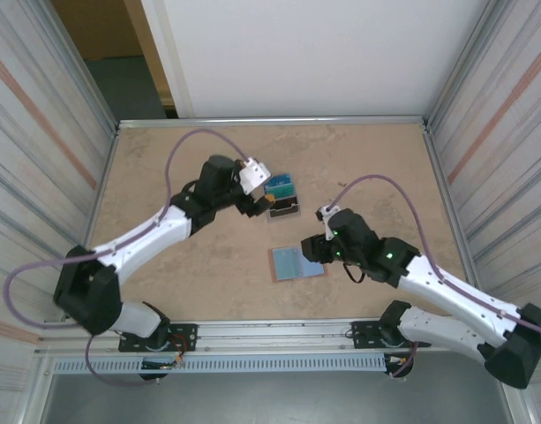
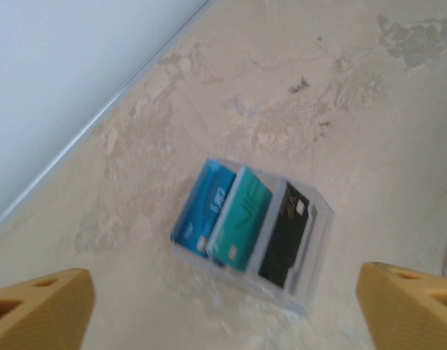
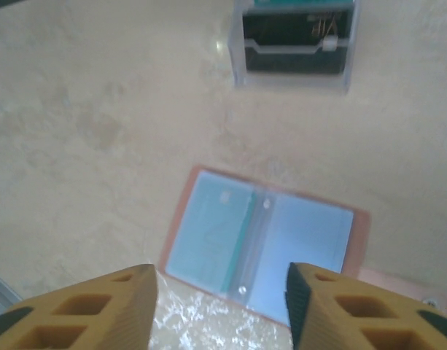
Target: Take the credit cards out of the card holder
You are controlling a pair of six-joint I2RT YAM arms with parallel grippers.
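The card holder (image 3: 311, 240) lies open and flat on the table, salmon-pink outside and light blue inside; it is also in the top view (image 1: 296, 262). A teal card edge (image 3: 243, 227) shows in its left pocket. Three credit cards, blue (image 2: 205, 208), teal (image 2: 241, 217) and dark (image 2: 285, 232), stand in a clear tiered stand (image 2: 311, 288). My left gripper (image 2: 223, 313) hangs open above and to the left of that stand, holding nothing. My right gripper (image 3: 219, 306) hovers by the card holder's far right corner with its jaws apart and nothing between them.
The clear stand (image 1: 281, 196) sits just beyond the card holder, near the table's middle. A raised metal rim (image 1: 270, 120) runs along the far edge of the table. Corrugated side walls (image 1: 41, 132) close in both sides.
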